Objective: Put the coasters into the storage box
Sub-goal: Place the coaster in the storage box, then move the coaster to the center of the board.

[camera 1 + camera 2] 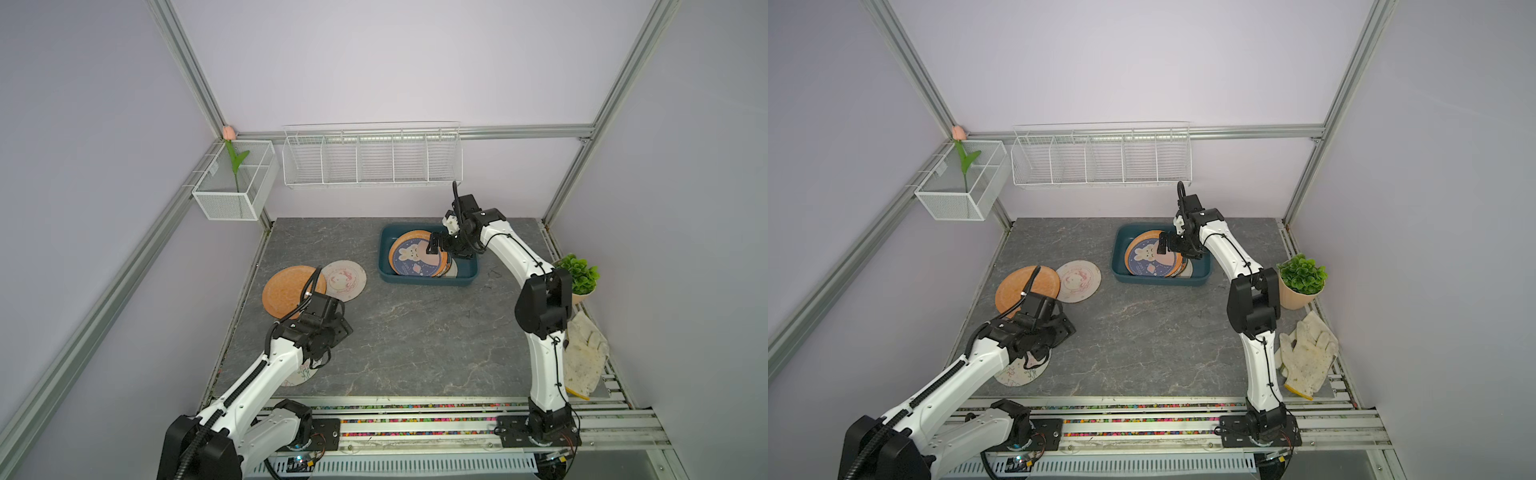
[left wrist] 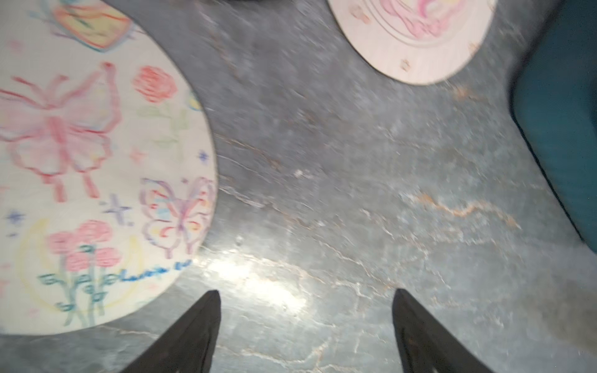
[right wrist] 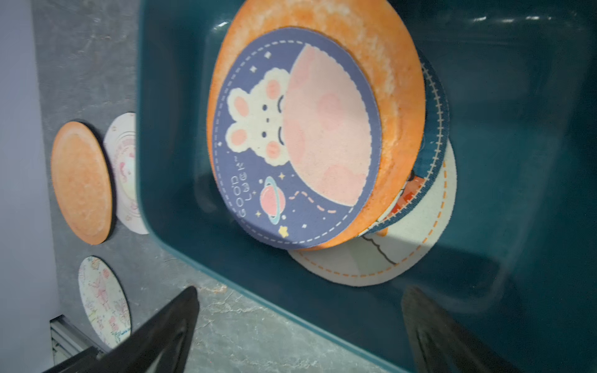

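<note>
Hiding butterfly coaster partly: L arm; plant, gloves beside R arm.

Smooth, glossy teal plastic for the storage box. Matt, fuzzy cloth on the rabbit coaster; rough, mottled, matt texture on the orange coaster beneath. Matt woven face on the butterfly coaster. Stone-look tabletop, veined, with a soft sheen. White-coated metal wire for the wire rack. Worn cloth for the gloves.
</note>
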